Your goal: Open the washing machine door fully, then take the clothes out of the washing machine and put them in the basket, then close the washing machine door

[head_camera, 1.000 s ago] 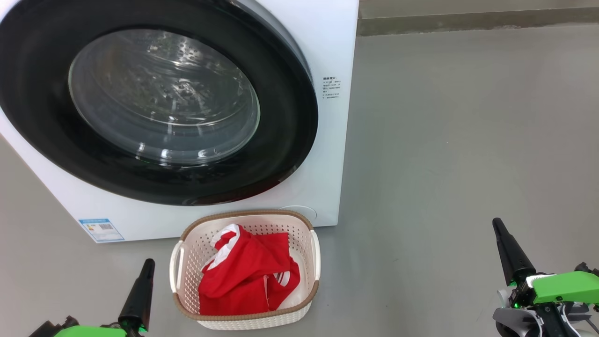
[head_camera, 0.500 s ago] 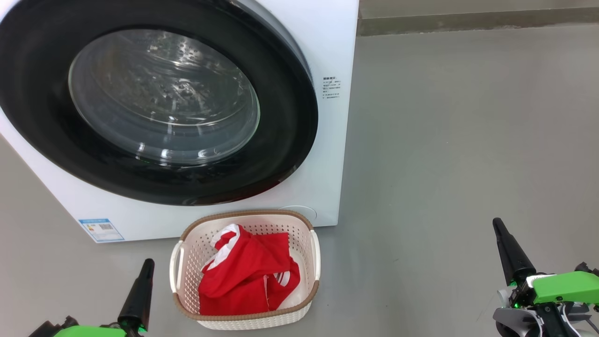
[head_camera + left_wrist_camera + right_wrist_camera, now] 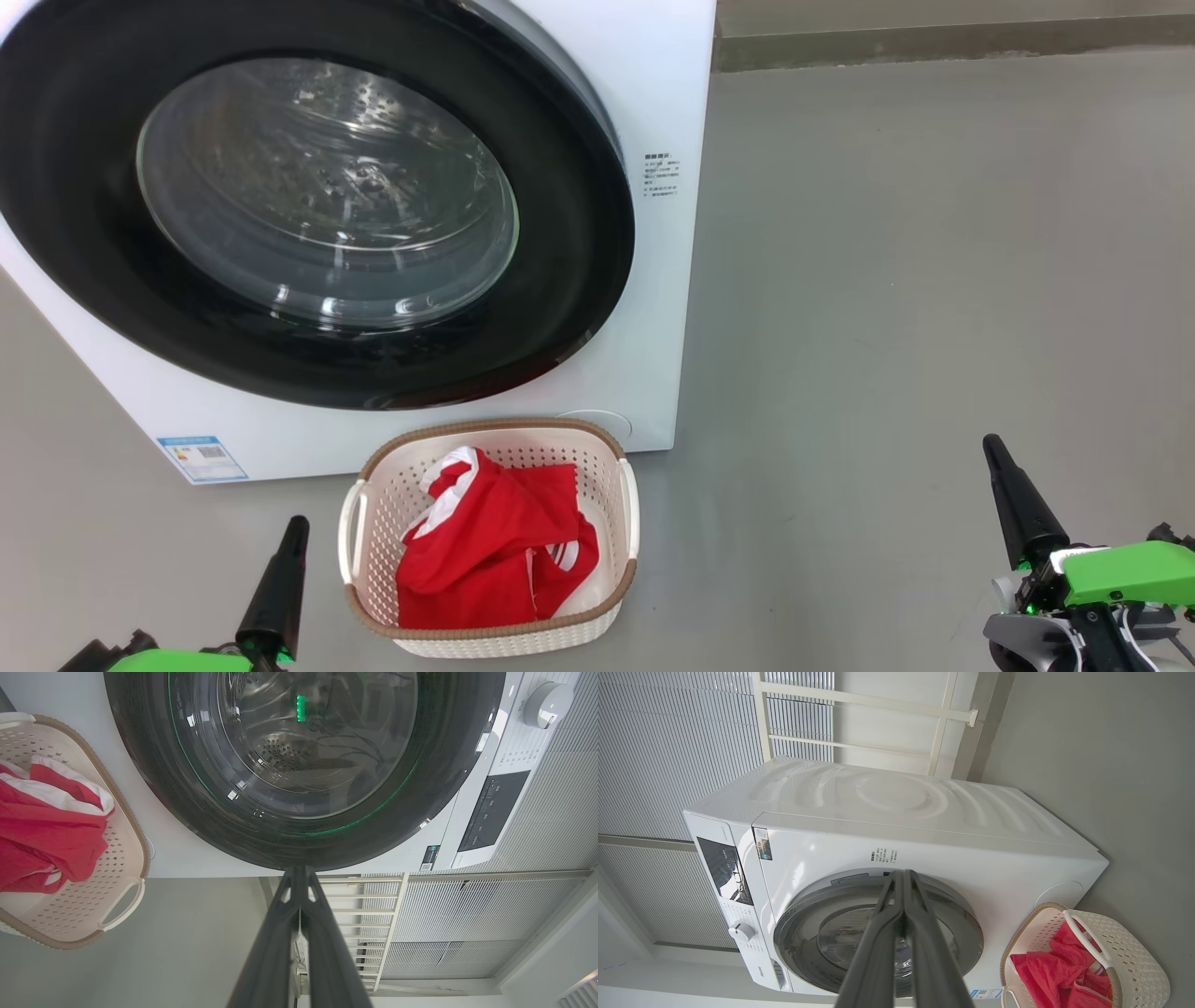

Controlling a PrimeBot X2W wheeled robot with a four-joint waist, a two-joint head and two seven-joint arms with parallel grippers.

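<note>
A: Where are the clothes [image 3: 495, 551]?
B: In the basket [image 3: 495, 427], just in front of the washing machine [image 3: 653, 84]; the washing machine door [image 3: 327, 196] sits closed.
A: Grippers?
B: Both pinched together, empty: left gripper [image 3: 296, 525], right gripper [image 3: 991, 444], before the machine.

The washing machine door [image 3: 327, 196] lies closed against the washing machine [image 3: 653, 308]. It fills the upper left of the head frame and bars the way into the drum. Just below it, at lower centre, the basket [image 3: 378, 532] stands on the floor [image 3: 887, 327], its open top largely taken up by the clothes [image 3: 495, 551]. Bare floor spreads across the right half of the frame. The left hand [image 3: 294, 534], fingers pressed together, stands just left of the basket. The right hand [image 3: 995, 459], likewise closed, is well apart at lower right.
</note>
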